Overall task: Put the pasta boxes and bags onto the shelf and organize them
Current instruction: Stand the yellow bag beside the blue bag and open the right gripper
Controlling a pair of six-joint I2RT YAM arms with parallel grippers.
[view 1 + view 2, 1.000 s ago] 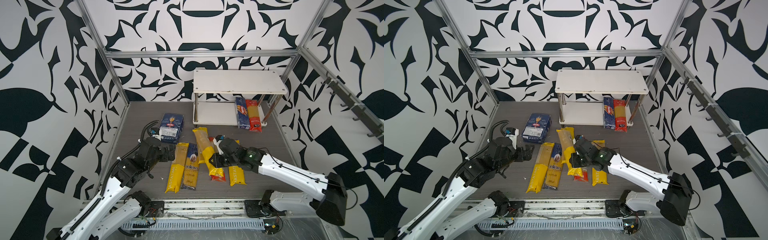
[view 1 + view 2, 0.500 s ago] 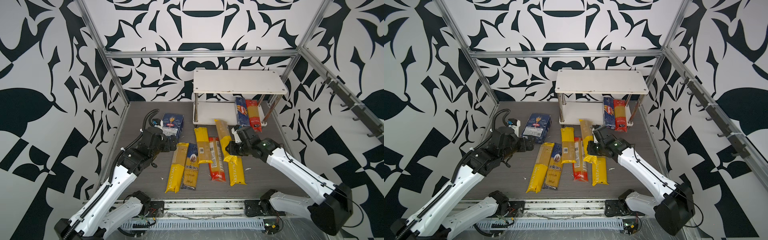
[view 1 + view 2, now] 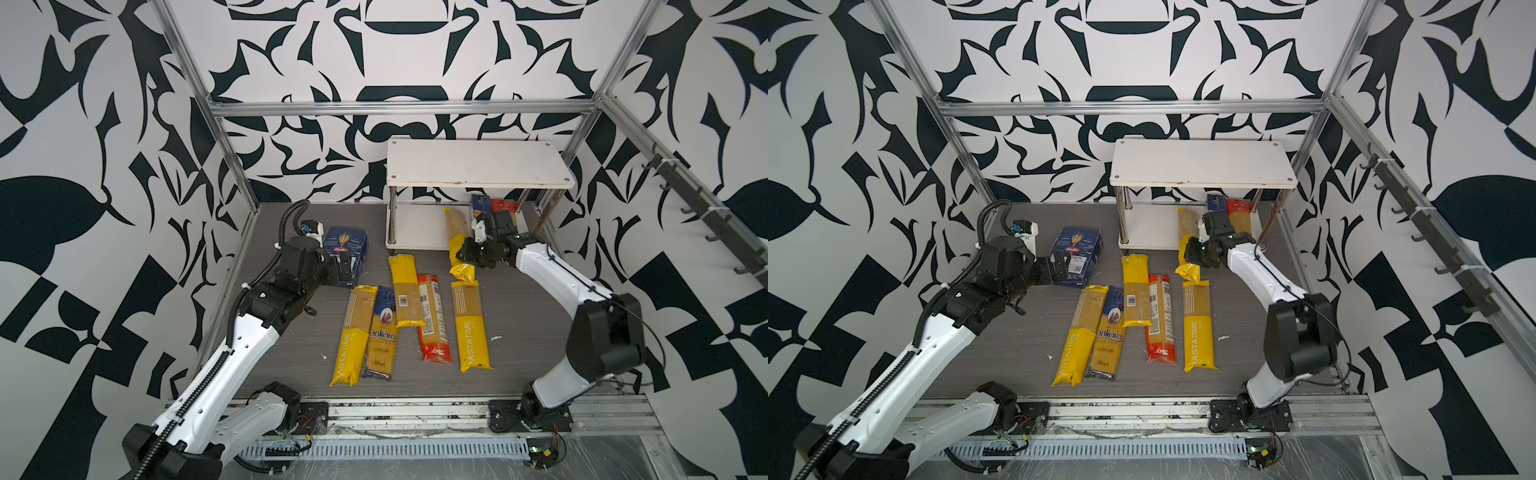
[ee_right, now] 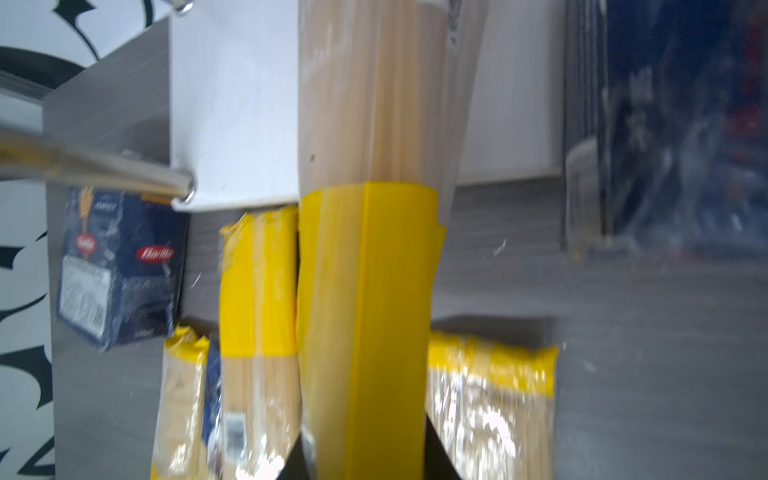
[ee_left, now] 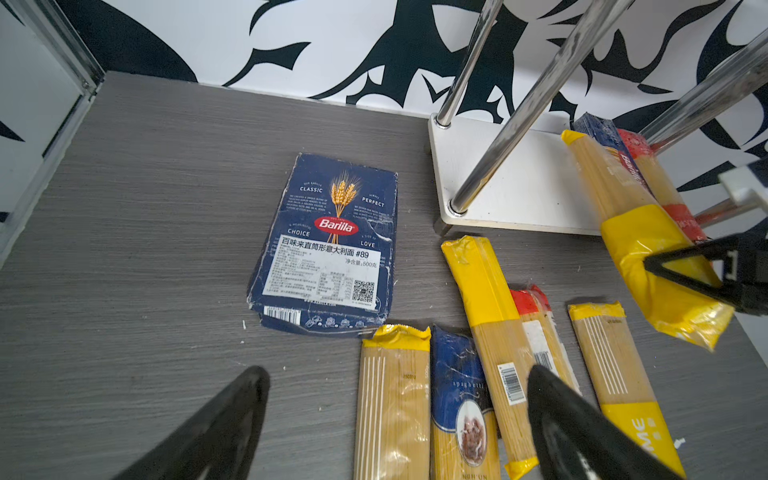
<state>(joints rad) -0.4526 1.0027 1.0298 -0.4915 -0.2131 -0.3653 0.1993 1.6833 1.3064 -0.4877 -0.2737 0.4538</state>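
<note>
My right gripper (image 3: pixel 467 251) is shut on the yellow end of a spaghetti bag (image 3: pixel 455 232). The bag is lifted, and its far end lies over the lower board of the shelf (image 3: pixel 417 226). The right wrist view shows this bag (image 4: pixel 365 249) clamped between the jaws. A narrow Barilla box (image 3: pixel 480 204) and a red bag (image 3: pixel 503 205) lie on that board's right side. My left gripper (image 3: pixel 343 268) stands open and empty just short of the wide Barilla box (image 3: pixel 347 247), which lies flat on the table (image 5: pixel 328 245). Several bags (image 3: pixel 432 320) lie side by side mid-table.
The shelf's top board (image 3: pixel 478 166) is bare and its chrome posts (image 5: pixel 515 112) stand at the corners. Metal frame rails (image 3: pixel 232 166) and patterned walls close in the table. Small white crumbs (image 3: pixel 494 338) dot the grey surface.
My right gripper has carried the yellow-ended bag from the middle of the table back to the shelf's lower board. My left arm has reached forward to the wide Barilla box.
</note>
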